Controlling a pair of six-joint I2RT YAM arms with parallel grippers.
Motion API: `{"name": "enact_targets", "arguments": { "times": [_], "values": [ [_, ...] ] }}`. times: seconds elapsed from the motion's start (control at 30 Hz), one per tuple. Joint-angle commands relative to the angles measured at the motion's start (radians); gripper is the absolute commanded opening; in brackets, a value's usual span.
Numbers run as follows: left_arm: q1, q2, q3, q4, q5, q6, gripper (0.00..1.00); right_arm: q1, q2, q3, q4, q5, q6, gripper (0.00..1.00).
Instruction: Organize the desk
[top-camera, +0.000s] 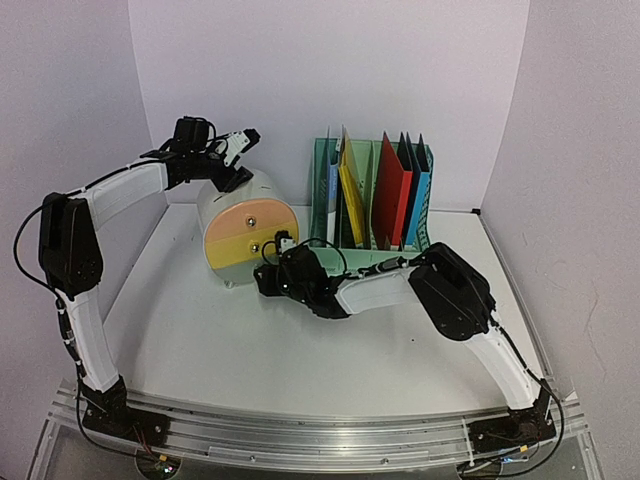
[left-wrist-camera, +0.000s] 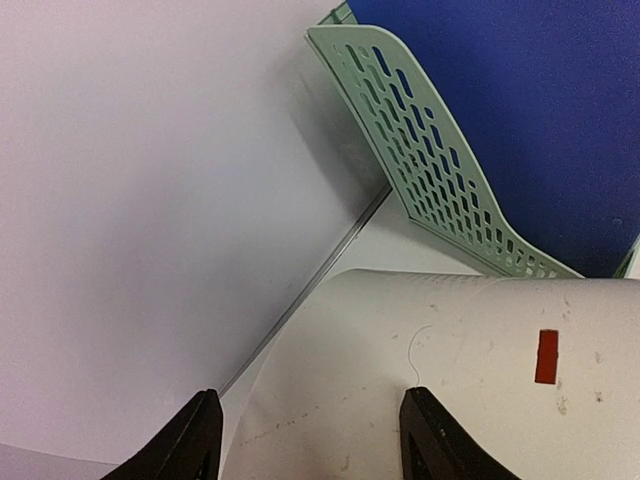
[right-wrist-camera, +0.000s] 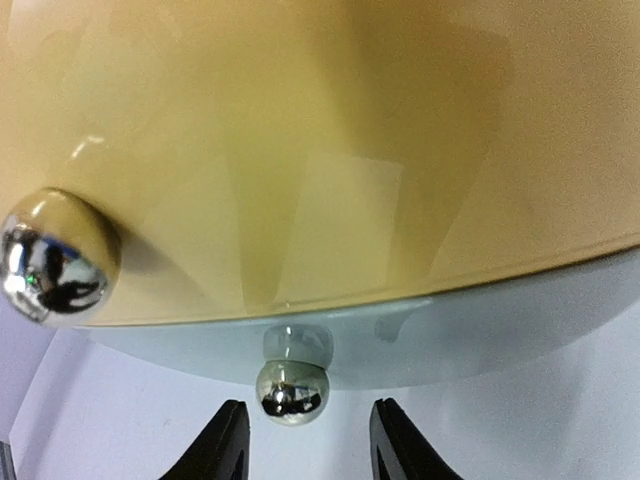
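Note:
The desk (top-camera: 300, 350) is a white tabletop with a silver rail (top-camera: 300, 432) along its front. A round drawer unit (top-camera: 248, 235) with orange, yellow and grey fronts stands at the back left. My left gripper (top-camera: 240, 158) hovers open over the unit's white curved body (left-wrist-camera: 480, 380), and the top rear edge lies beyond its fingertips. My right gripper (top-camera: 265, 272) is at the unit's lower front. It is open, with a finger (right-wrist-camera: 225, 450) on either side of the grey drawer's chrome knob (right-wrist-camera: 288, 390), which sits just beyond the fingertips, untouched.
A mint-green slotted file rack (top-camera: 375, 200) with yellow, red and blue folders stands right of the drawer unit, close behind my right arm. Its side wall (left-wrist-camera: 440, 170) and a blue folder (left-wrist-camera: 520, 100) are near my left gripper. Lilac walls enclose the desk. A second knob (right-wrist-camera: 50, 265) sits on the yellow front.

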Motion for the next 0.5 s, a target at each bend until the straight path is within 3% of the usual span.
{"name": "enact_targets", "arguments": {
  "times": [0.0,0.2,0.47],
  "values": [
    [0.008,0.014,0.045,-0.112,-0.002,0.041,0.61,0.000,-0.165,-0.062,0.071,-0.010,-0.028,0.46],
    [0.008,0.017,0.068,-0.115,-0.008,0.047,0.61,0.024,-0.287,-0.180,0.061,-0.054,-0.092,0.52],
    [0.008,-0.031,0.189,-0.167,0.033,-0.004,0.67,0.048,-0.543,-0.437,-0.133,-0.117,-0.226,0.57]
  ]
}}
